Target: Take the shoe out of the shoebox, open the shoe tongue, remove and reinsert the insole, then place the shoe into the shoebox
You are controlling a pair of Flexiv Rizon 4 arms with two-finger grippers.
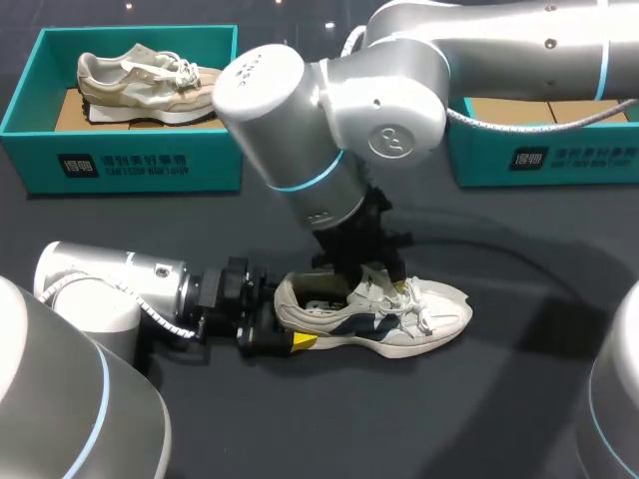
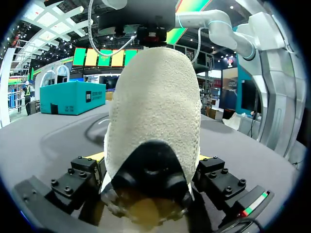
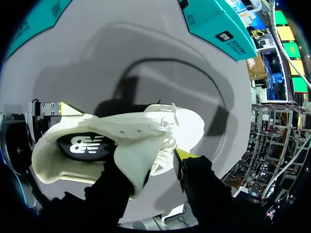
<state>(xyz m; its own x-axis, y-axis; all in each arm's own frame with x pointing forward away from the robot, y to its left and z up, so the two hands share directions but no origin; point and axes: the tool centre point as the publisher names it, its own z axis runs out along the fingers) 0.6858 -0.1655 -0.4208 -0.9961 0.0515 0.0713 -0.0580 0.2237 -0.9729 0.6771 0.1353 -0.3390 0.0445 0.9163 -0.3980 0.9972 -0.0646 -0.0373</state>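
Observation:
A white shoe (image 1: 399, 314) with dark side panels lies on the dark table, toe to the right. My left gripper (image 1: 285, 334) comes in low from the left and is shut on the shoe's heel (image 2: 155, 111), a finger on each side. My right arm reaches over the middle, and its gripper (image 1: 364, 274) hangs down into the shoe's opening. In the right wrist view the raised tongue (image 3: 133, 155) stands between the right gripper's (image 3: 150, 167) open fingers, against one of them; the other's yellow tip is by the laces. The dark insole (image 3: 87, 144) shows inside the shoe.
A teal shoebox (image 1: 130, 165) at the back left holds a beige shoe (image 1: 140, 82). A second teal shoebox (image 1: 544, 160) stands at the back right, partly hidden by my right arm. A cable (image 1: 519, 125) runs along that arm.

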